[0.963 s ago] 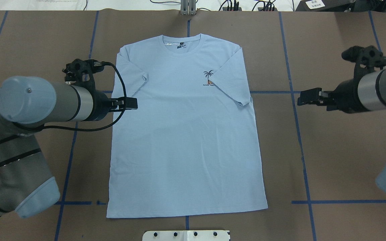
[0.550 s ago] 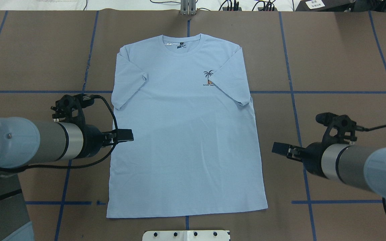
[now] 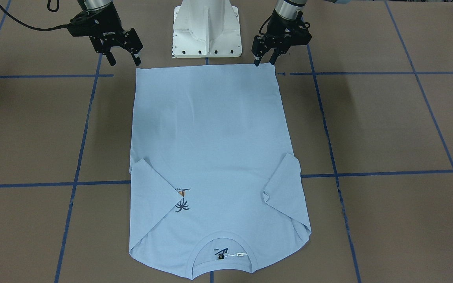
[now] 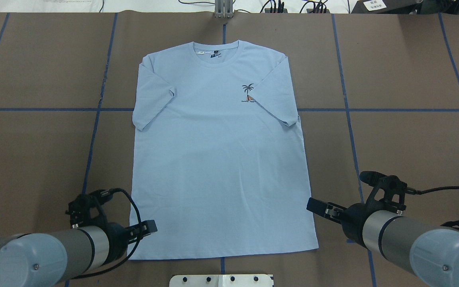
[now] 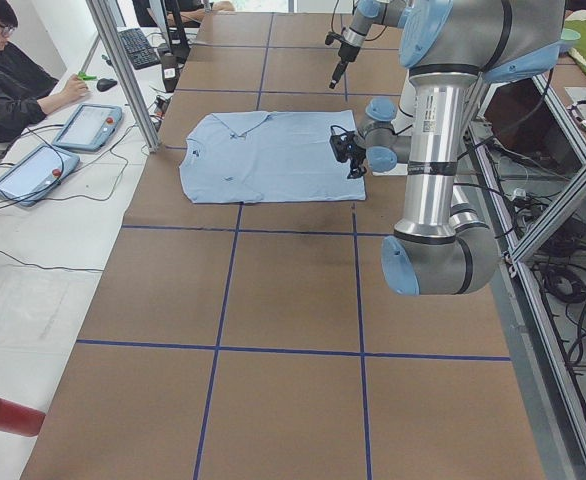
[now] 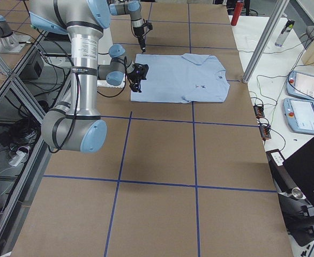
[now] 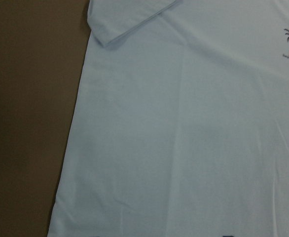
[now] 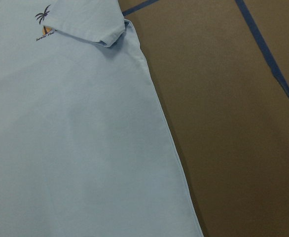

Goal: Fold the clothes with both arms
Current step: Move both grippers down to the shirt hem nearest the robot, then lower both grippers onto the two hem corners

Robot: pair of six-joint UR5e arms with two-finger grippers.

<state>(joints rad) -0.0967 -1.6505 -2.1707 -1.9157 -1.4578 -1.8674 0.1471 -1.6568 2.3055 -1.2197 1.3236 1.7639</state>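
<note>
Overhead ext: T-shirt (image 4: 217, 159) flat on tbl (image 4: 405, 79)

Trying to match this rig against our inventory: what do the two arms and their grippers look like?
Both the left arm and right arm are silver-grey tubes with light blue joint caps. A black cable loops at each wrist. The left gripper and right gripper are black, two-fingered; the right one bears white lettering.

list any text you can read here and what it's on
"ROBOTIQ": on the body of the right gripper, front-facing view.
Words under the palm print on the T-shirt: too small to read.
The neck label: too small to read.
The paper label beyond the table: blurred.
</note>
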